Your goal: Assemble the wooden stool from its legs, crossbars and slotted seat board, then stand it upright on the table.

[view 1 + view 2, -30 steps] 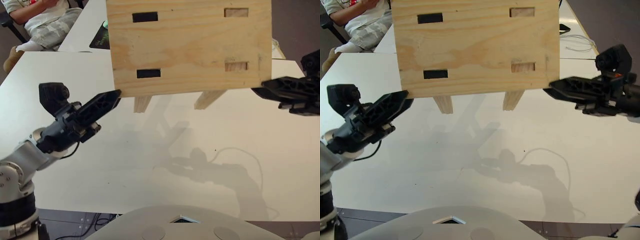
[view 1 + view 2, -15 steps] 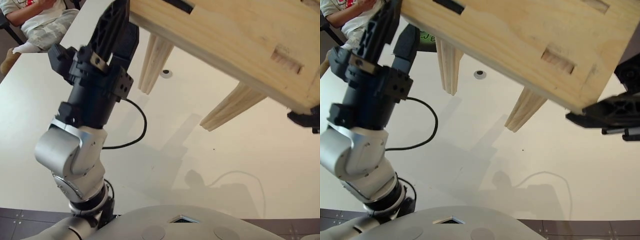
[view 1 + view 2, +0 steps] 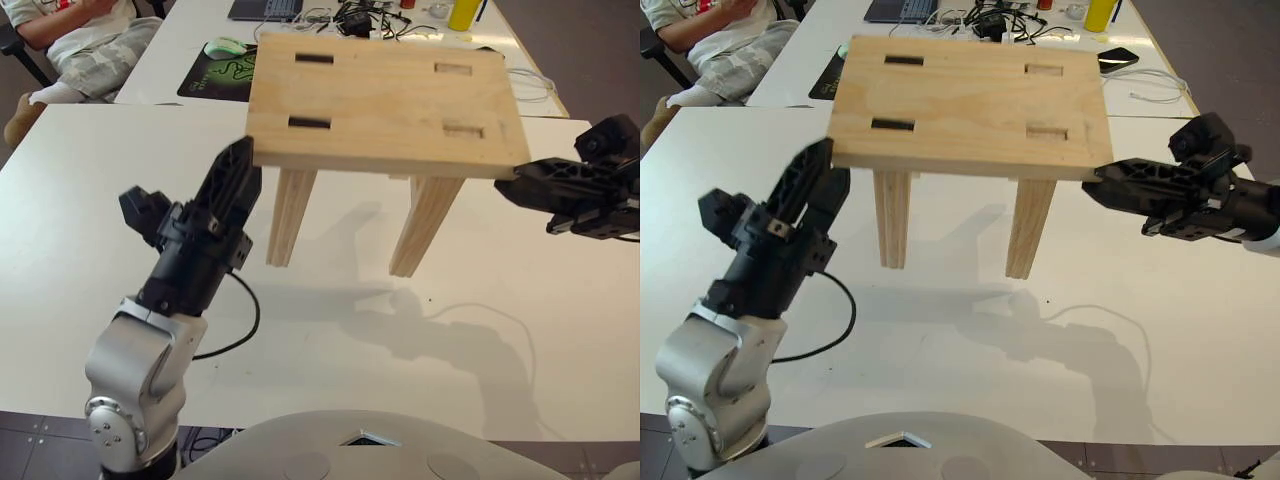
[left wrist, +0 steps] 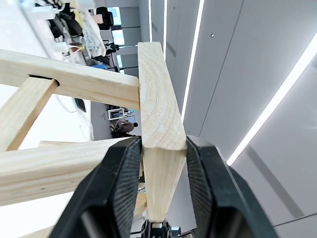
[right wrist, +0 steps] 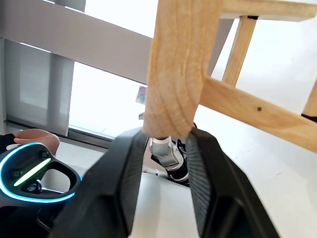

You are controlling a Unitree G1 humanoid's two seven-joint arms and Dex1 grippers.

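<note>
The wooden stool is assembled and upright, its slotted seat board [image 3: 385, 105] level over the white table [image 3: 330, 360]. Two front legs [image 3: 290, 215] [image 3: 425, 225] hang down with their feet at or just above the tabletop; I cannot tell if they touch. My left gripper [image 3: 240, 165] is shut on the seat board's left edge, its fingers [image 4: 116, 178] pressing both faces. My right gripper [image 3: 515, 180] is shut on the board's right front corner, fingers [image 5: 126, 173] either side of the wood. Crossbars [image 4: 74, 82] [image 5: 257, 116] join the legs under the seat.
Behind the stool lie a dark mouse pad with a mouse [image 3: 215, 70], a laptop, tangled cables [image 3: 360, 18], a yellow bottle [image 3: 462, 12] and a phone [image 3: 1118, 58]. A black cable [image 3: 235, 325] loops from my left arm. Bare tabletop spreads in front of the stool.
The stool was raised close to the camera and tipped steeply half a second ago; now it is level, lower and farther away. Both arms moved with it and kept their hold.
</note>
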